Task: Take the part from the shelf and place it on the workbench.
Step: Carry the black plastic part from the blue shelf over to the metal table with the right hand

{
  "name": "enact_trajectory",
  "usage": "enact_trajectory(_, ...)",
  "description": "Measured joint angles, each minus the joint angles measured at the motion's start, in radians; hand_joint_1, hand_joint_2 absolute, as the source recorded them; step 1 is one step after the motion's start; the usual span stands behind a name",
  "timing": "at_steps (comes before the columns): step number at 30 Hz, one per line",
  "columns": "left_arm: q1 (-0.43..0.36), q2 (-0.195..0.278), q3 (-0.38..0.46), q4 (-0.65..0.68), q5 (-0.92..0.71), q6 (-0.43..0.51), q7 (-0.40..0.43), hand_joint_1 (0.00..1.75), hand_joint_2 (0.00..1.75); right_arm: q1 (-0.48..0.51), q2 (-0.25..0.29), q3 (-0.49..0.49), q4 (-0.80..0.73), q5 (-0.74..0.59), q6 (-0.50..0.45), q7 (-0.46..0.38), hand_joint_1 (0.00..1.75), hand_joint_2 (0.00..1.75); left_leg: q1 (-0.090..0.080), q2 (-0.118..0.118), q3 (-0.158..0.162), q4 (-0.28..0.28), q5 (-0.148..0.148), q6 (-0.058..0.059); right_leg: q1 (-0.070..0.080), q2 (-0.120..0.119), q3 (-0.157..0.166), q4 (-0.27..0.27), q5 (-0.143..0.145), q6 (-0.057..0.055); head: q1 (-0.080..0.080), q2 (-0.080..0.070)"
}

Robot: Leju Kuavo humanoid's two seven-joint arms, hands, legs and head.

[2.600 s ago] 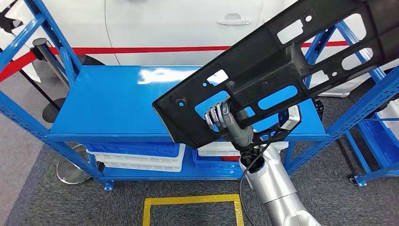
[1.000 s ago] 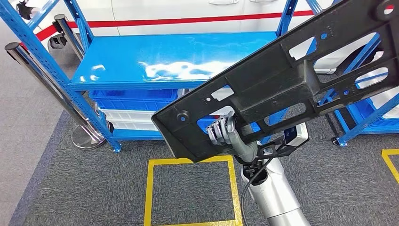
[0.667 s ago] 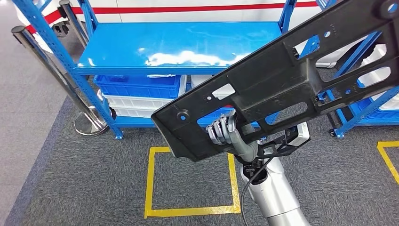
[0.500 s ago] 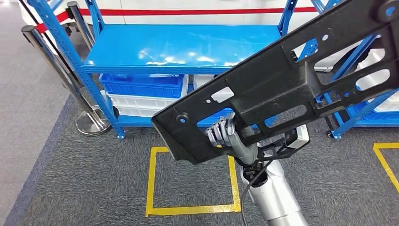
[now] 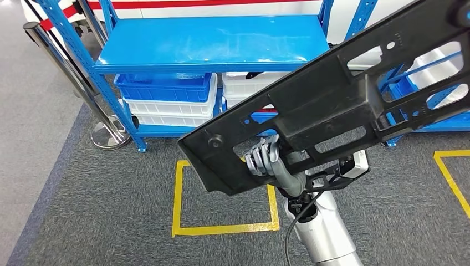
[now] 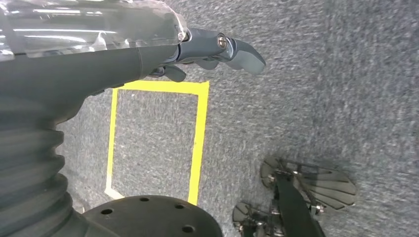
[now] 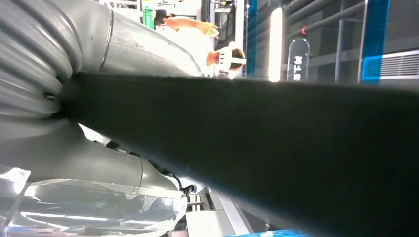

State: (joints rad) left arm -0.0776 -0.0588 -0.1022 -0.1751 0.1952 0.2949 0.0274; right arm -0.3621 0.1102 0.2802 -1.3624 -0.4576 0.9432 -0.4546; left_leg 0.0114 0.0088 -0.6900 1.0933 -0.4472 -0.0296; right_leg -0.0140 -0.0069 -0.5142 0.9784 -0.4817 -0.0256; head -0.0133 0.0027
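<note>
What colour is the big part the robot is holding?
Black. The part shows best in the head view, held by the right hand.

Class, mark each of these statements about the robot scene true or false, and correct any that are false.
1. The robot's right hand grips the long black plastic part with cut-outs. True.
2. The black part lies flat on the blue metal shelf. False: it is held up in the air, in front of the shelf.
3. Blue and white plastic bins sit under the shelf's top board. True.
4. The tape square on the grey carpet is red. False: it is yellow.
5. The left hand holds a bin. False: it holds nothing and hangs over the carpet.
</note>
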Motion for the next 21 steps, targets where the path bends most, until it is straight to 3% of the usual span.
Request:
enact_trajectory(2, 0.002, 0.0, 0.0, 0.0, -0.001, 0.002, -0.001, 0.0, 1.75, 0.002, 0.001, 0.0, -0.004, -0.001, -0.003, 0.005, 1.75, 1.75, 0.001, 0.0, -0.045, 0.138, -0.073, -0.006, 0.001, -0.001, -0.012, 0.003, 0.008, -0.004, -0.002, 0.0)
enact_trajectory(3, 0.003, 0.0, 0.0, 0.0, -0.001, 0.002, -0.001, 0.0, 1.75, 0.004, 0.001, 0.0, -0.005, -0.001, -0.005, 0.009, 1.75, 1.75, 0.002, 0.0, -0.055, 0.182, -0.085, -0.008, 0.001, -0.001, -0.019, 0.006, 0.012, -0.003, -0.002, 0.0)
enact_trajectory(4, 0.003, 0.0, 0.0, 0.0, -0.002, 0.002, -0.001, 0.0, 1.75, 0.006, 0.001, 0.0, -0.007, -0.001, -0.007, 0.011, 1.75, 1.75, 0.002, 0.0, -0.047, 0.189, -0.079, -0.009, 0.0, -0.001, -0.025, 0.01, 0.014, -0.002, -0.002, 0.0)
enact_trajectory(5, 0.003, 0.0, 0.0, 0.0, -0.002, 0.003, -0.001, 0.0, 1.75, 0.008, 0.001, 0.0, -0.009, -0.002, -0.009, 0.013, 1.75, 1.75, 0.003, 0.0, -0.018, 0.154, -0.055, -0.009, 0.0, 0.0, -0.03, 0.015, 0.014, -0.001, -0.002, 0.0)
enact_trajectory(7, 0.002, 0.001, 0.0, 0.0, -0.002, 0.003, -0.001, 0.0, 1.75, 0.009, 0.002, 0.0, -0.014, -0.003, -0.01, 0.014, 1.75, 1.75, 0.005, -0.001, 0.069, 0.024, -0.008, -0.008, 0.0, 0.001, -0.037, 0.027, 0.012, 0.005, -0.002, 0.0)
enact_trajectory(9, 0.002, 0.001, 0.0, 0.0, -0.003, 0.004, -0.001, 0.0, 1.75, 0.009, 0.003, 0.0, -0.019, -0.004, -0.01, 0.014, 1.75, 1.75, 0.002, -0.004, 0.117, -0.059, 0.003, -0.001, 0.003, 0.002, -0.045, 0.036, 0.011, 0.015, -0.002, 0.0)
enact_trajectory(12, 0.001, 0.001, 0.0, 0.0, -0.003, 0.005, -0.001, 0.0, 1.75, 0.01, 0.004, -0.001, -0.023, -0.004, -0.01, 0.014, 1.75, 1.75, 0.001, -0.006, 0.117, -0.078, -0.002, 0.015, 0.004, 0.003, -0.053, 0.043, 0.012, 0.029, -0.002, 0.0)
enact_trajectory(14, 0.0, 0.001, 0.0, 0.0, -0.003, 0.005, -0.001, 0.0, 1.75, 0.01, 0.004, -0.001, -0.026, -0.005, -0.01, 0.015, 1.75, 1.75, 0.004, -0.005, 0.116, -0.085, 0.004, 0.031, 0.002, 0.003, -0.072, 0.082, -0.019, 0.038, -0.001, 0.0)
enact_trajectory(17, 0.001, 0.001, 0.0, 0.0, -0.003, 0.005, -0.001, 0.0, 1.75, 0.013, 0.004, -0.004, -0.028, -0.005, -0.01, 0.016, 1.75, 1.75, 0.001, -0.004, 0.106, -0.087, 0.012, 0.045, 0.001, 0.004, -0.155, 0.264, -0.111, 0.046, 0.0, 0.0)
enact_trajectory(18, 0.001, 0.001, 0.0, 0.0, -0.003, 0.006, -0.001, 0.0, 1.75, 0.015, 0.004, -0.005, -0.028, -0.005, -0.01, 0.017, 1.75, 1.75, -0.001, -0.004, 0.103, -0.087, 0.014, 0.047, 0.001, 0.004, -0.176, 0.311, -0.124, 0.047, 0.0, 0.0)
enact_trajectory(19, 0.001, 0.001, 0.0, 0.0, -0.003, 0.007, 0.0, 0.0, 1.75, 0.016, 0.004, -0.006, -0.028, -0.005, -0.01, 0.018, 1.75, 1.75, -0.004, -0.004, 0.101, -0.085, 0.015, 0.048, 0.001, 0.004, -0.181, 0.326, -0.118, 0.045, 0.0, 0.0)
enact_trajectory(20, 0.002, 0.001, 0.0, 0.0, -0.003, 0.009, 0.0, 0.0, 1.75, 0.017, 0.004, -0.007, -0.028, -0.005, -0.01, 0.019, 1.75, 1.75, -0.006, -0.004, 0.1, -0.083, 0.015, 0.048, 0.002, 0.004, -0.166, 0.299, -0.094, 0.041, 0.0, 0.0)
enact_trajectory(21, 0.001, 0.001, 0.0, 0.0, -0.003, 0.01, 0.001, 0.0, 1.75, 0.017, 0.004, -0.008, -0.029, -0.005, -0.01, 0.02, 1.75, 1.75, -0.008, -0.004, 0.1, -0.082, 0.016, 0.048, 0.003, 0.004, -0.134, 0.239, -0.058, 0.035, 0.0, 0.0)
